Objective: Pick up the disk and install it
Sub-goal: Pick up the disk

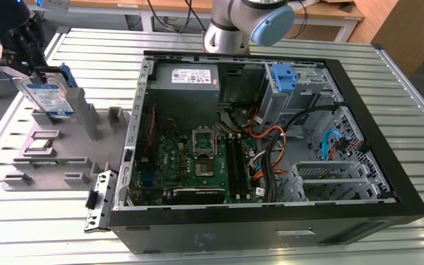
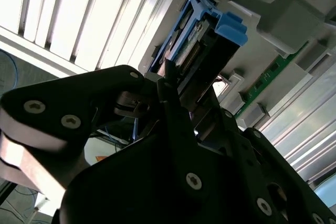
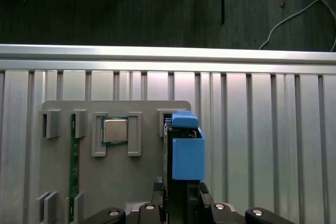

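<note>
The disk (image 1: pixel 50 95), a silver drive with a blue-and-white label and a blue bracket, stands on edge at the exterior view's far left. Its lower end is at a slot of the grey fixture plate (image 1: pixel 86 150). My gripper (image 1: pixel 39 77) comes down from above and is shut on its upper end. In the first wrist view the disk's blue bracket (image 3: pixel 187 153) runs out from between my fingertips, with the gripper (image 3: pixel 180 192) clamped on its near end. In the second wrist view the disk (image 2: pixel 210 35) sits beyond the black gripper (image 2: pixel 184 103).
An open black computer case (image 1: pixel 271 223) lies right of the fixture, with a motherboard (image 1: pixel 197 157), a grey power supply (image 1: pixel 188 77) and a blue bracket in its drive bay (image 1: pixel 284 77). The fixture also holds a processor chip (image 3: pixel 114 129) and a green memory stick (image 3: pixel 74 171). The ribbed metal table's edge (image 3: pixel 168 52) is close behind the fixture.
</note>
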You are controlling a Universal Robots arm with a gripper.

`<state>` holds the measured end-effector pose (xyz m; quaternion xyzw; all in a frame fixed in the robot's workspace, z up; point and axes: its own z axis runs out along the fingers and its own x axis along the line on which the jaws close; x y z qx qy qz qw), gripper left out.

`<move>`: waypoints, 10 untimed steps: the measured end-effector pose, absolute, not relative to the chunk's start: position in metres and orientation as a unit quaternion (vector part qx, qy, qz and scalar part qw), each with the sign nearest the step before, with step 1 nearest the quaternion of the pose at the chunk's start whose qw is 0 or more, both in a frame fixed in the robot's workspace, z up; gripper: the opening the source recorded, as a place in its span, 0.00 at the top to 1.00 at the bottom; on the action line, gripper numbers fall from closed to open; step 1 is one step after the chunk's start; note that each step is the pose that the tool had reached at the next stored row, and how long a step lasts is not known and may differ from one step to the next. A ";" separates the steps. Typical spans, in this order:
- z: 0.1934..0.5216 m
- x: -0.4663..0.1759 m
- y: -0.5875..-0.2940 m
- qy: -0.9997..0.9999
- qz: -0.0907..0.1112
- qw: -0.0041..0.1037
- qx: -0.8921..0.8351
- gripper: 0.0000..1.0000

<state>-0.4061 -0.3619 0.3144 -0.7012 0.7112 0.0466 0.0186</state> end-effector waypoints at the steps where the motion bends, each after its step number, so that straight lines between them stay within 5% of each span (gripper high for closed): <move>1: 0.314 -0.406 -0.362 0.711 0.047 0.018 -0.701 0.65; 10: 0.314 -0.406 -0.362 0.723 0.040 0.013 -0.689 0.65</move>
